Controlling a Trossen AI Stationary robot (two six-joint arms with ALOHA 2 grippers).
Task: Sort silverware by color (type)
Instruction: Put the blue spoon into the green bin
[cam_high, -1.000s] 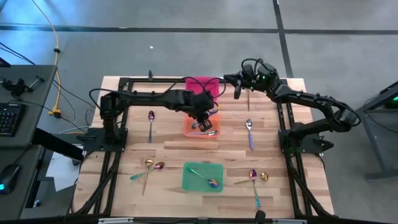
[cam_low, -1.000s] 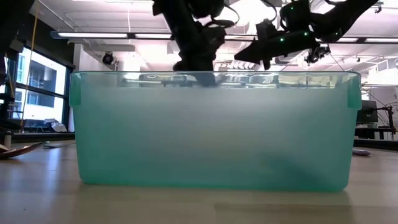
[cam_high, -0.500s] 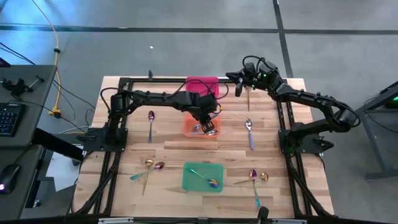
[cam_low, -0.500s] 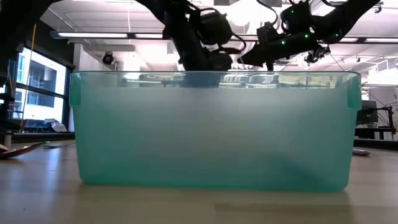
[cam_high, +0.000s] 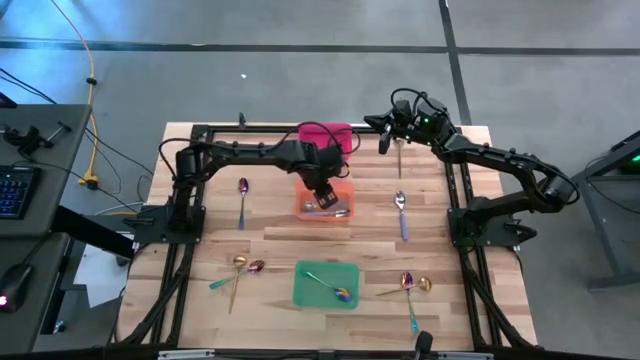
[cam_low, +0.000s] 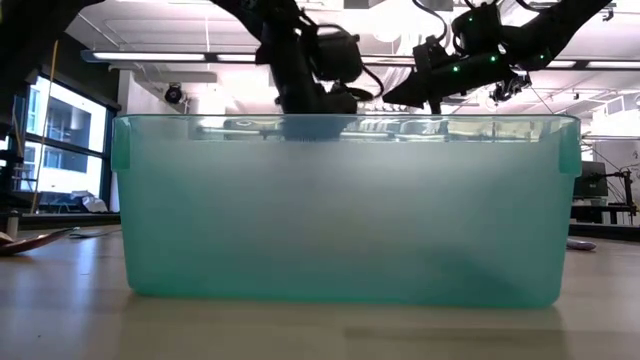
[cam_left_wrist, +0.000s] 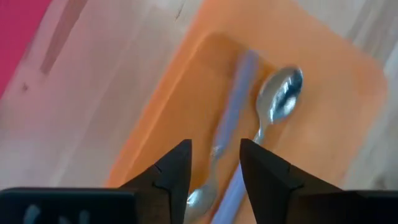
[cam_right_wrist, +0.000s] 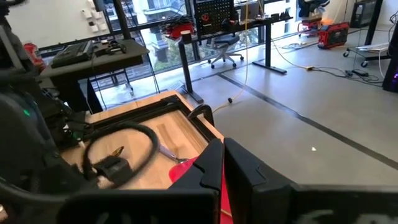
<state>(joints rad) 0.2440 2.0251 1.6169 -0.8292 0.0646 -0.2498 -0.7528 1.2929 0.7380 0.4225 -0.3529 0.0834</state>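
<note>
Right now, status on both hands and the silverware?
Left hand open over orange bin, silver spoons inside. Right hand shut, far edge. Nothing blocking.

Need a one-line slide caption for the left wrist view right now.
Left gripper open above the orange bin, silver spoons lying inside.

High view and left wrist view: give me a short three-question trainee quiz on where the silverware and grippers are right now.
1. True or false: the left gripper is over the orange bin.
2. Which bin holds an iridescent spoon? A pink bin; B green bin; C orange bin.
3. Fill in: in the left wrist view, the left gripper's fingers stand ____ above the silver spoons.

Key: 1 true. 2 B. 3 open, holding nothing. The right gripper waits shut beside the pink bin.
</note>
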